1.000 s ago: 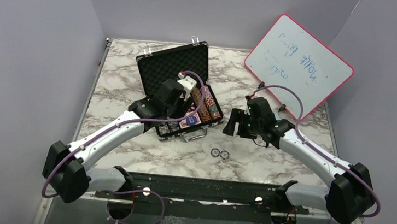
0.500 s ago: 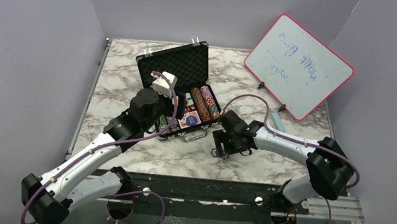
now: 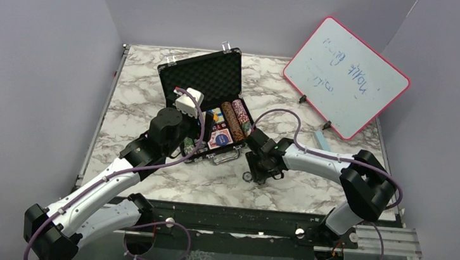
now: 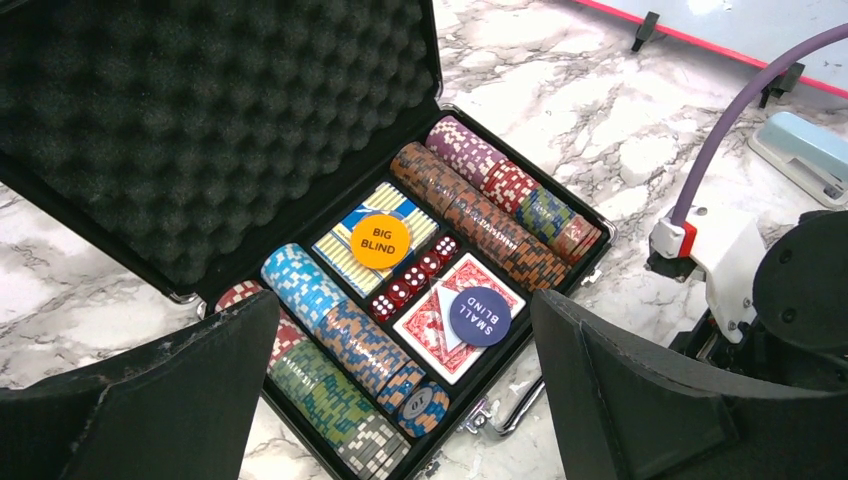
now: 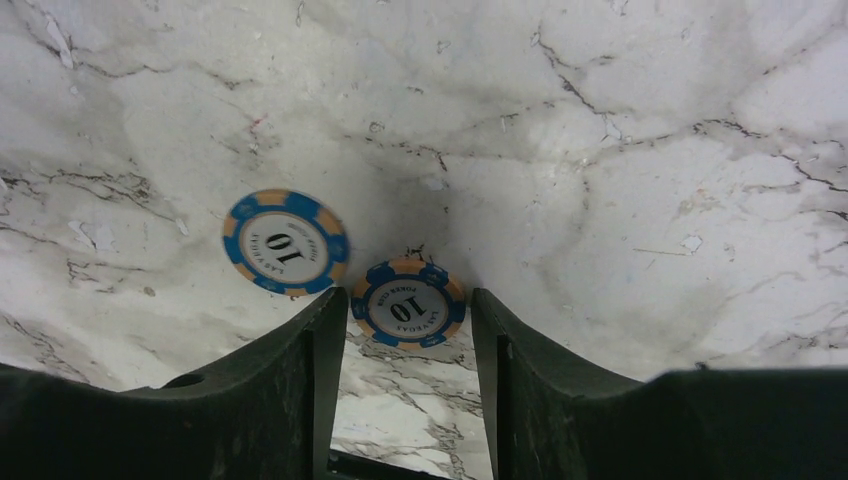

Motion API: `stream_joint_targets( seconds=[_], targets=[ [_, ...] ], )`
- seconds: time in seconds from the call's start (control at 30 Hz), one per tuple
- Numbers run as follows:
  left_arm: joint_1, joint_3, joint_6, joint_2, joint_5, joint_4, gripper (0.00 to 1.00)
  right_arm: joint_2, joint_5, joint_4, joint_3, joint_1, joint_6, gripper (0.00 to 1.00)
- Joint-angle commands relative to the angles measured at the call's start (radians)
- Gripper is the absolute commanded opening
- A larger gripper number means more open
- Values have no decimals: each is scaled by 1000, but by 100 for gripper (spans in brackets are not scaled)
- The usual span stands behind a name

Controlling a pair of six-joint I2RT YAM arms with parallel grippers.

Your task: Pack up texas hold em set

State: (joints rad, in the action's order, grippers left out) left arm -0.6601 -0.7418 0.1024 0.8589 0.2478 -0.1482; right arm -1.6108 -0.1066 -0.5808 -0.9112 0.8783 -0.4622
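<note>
Veined marble table [image 5: 600, 150]: right gripper [image 5: 408, 296], narrowly parted, straddles 1 flat round blue-orange chip [image 5: 408, 308].

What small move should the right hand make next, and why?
Probably lower slightly and close on the nearer chip: the open right hand straddles it, and it lies flat on the table, outside the case. The second chip lies just beside it, apart.
</note>
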Motion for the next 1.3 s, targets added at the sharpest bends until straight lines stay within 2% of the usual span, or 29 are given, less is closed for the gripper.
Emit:
stream_joint_targets(
  seconds=[0.0, 0.1, 0.17, 0.43, 0.67, 1.27],
  targets=[
    [7, 5, -18, 3, 25, 33, 99, -79, -72, 11, 6, 5, 2, 49],
    [7, 8, -17, 3, 26, 30, 99, -102, -89, -7, 6, 5, -10, 37],
    [7, 10, -17, 1, 22, 30, 99, -97, -104, -18, 5, 8, -20, 32],
    [7, 8, -15, 11, 29, 31, 99, 10, -121, -53, -18, 11, -46, 35],
    [7, 8, -15, 5, 38, 29, 99, 57, -57, -44, -76, 13, -25, 38],
    [7, 7, -19, 3, 59, 18, 99, -112, -14, -16, -175, 87, 9, 39]
  ],
)
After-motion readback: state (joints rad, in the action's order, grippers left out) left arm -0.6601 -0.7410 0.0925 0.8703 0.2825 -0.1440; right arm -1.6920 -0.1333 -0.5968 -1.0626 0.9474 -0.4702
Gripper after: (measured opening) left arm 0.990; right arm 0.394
